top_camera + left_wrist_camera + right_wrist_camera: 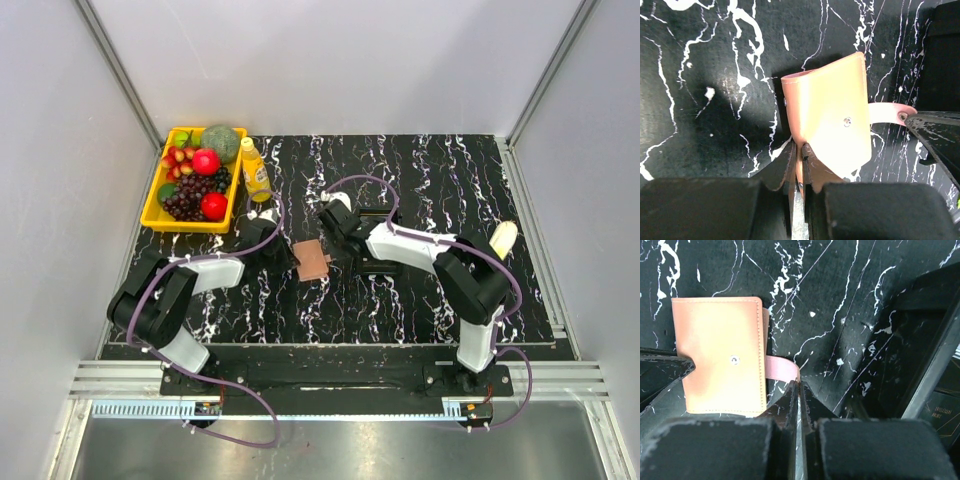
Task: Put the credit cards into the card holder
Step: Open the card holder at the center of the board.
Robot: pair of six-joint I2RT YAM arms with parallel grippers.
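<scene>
Card holder (pixel 312 262): 1, its 1 snap tab (pixel 780 367) sticking out
Left gripper (pixel 801 152): pinching the holder's edge
Right gripper (pixel 800 387): jaws pressing together at tab's end

Fruit tray (pixel 150 216), yellow bottle (pixel 255 170), black box (pixel 905 360)

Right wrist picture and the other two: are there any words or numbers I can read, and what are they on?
No text is readable.
Tiny gold print on the dark panel, lower right in the right wrist view: too blurred.
Label on the yellow bottle: too small.
The card holder: no words, just a snap stud.
</scene>
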